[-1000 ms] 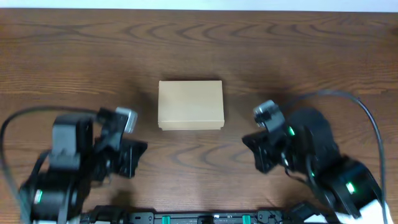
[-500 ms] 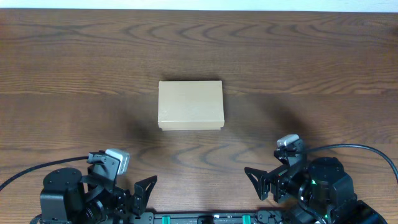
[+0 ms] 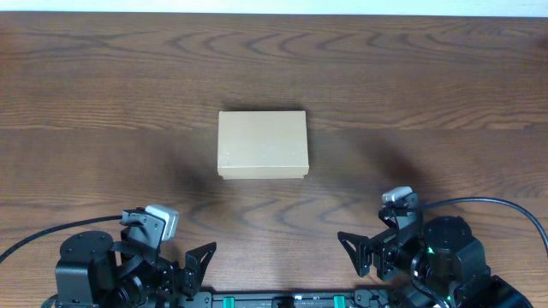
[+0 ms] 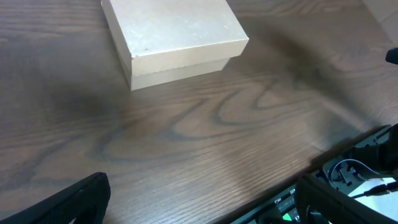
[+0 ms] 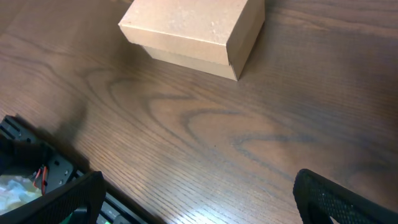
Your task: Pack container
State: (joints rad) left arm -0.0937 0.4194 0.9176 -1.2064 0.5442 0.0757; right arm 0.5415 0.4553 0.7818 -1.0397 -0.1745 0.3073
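The left end effector [image 4: 202, 190] and right end effector [image 5: 196, 186] are held empty with fingers spread apart, at 7 and 5 o'clock. The box [image 3: 262, 144] is set mid-counter [image 3: 428, 85], lid shut. Packing is judged finished, so both are kept clear.

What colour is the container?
The container is plain tan cardboard; right wrist view shows it best.

table [image 3: 103, 77]: dark wood grain | on it: container [image 3: 262, 145], lid shut, flat, mid-table
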